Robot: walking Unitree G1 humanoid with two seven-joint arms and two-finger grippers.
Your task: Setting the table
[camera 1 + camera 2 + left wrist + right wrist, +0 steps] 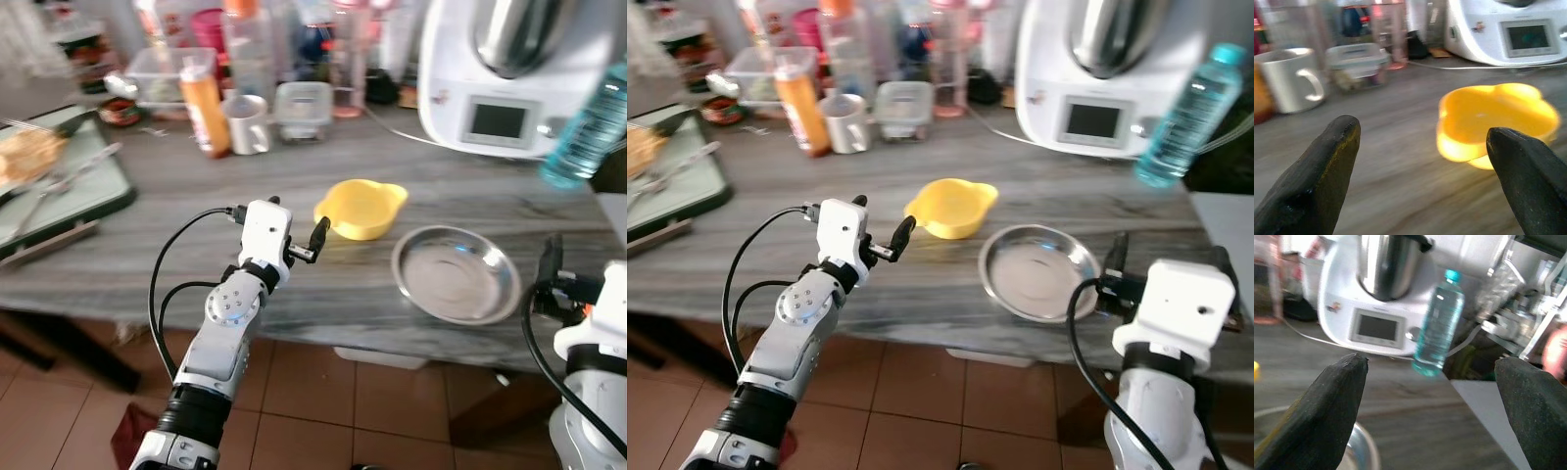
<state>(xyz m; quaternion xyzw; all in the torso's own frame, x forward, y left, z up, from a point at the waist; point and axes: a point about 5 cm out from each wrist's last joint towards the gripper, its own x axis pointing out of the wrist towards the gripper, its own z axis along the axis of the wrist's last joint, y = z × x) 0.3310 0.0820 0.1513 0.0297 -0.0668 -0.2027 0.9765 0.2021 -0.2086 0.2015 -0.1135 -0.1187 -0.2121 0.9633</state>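
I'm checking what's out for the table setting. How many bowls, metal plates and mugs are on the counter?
Yellow bowl: 1
Metal plate: 1
White mug: 1
Total: 3

One yellow bowl (361,208), one steel plate (455,273), one white mug (247,124), one blue water bottle (587,128), one orange bottle (205,104).
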